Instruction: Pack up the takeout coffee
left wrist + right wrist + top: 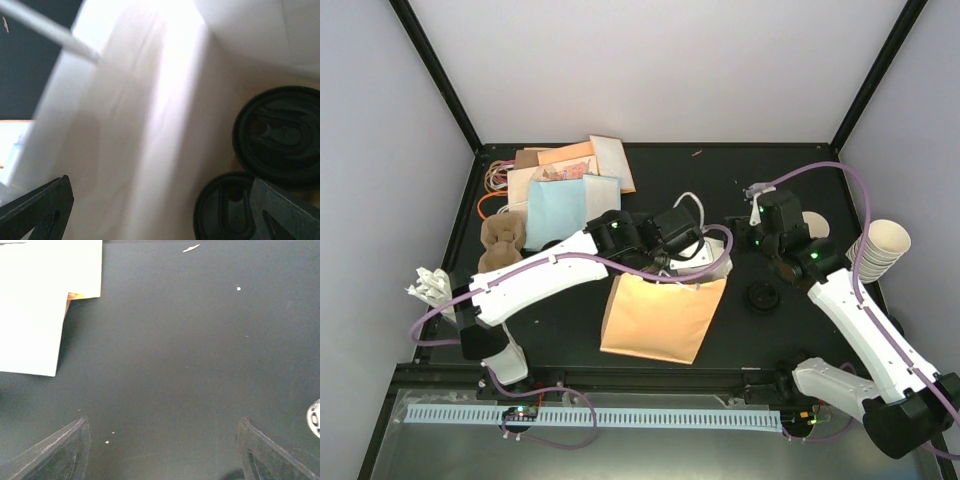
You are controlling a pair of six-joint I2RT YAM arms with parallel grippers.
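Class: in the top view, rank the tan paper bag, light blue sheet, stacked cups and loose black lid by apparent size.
1. tan paper bag
2. light blue sheet, partly covered
3. stacked cups
4. loose black lid

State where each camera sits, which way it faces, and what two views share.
Top external: above and behind the bases, looking down on the table, both arms showing.
Left wrist: on the left arm, looking into the paper bag at two black lids; open left gripper frames the bottom.
Right wrist: on the right arm, facing bare table; open right gripper frames the bottom.
Shared: top and left wrist both show the paper bag.
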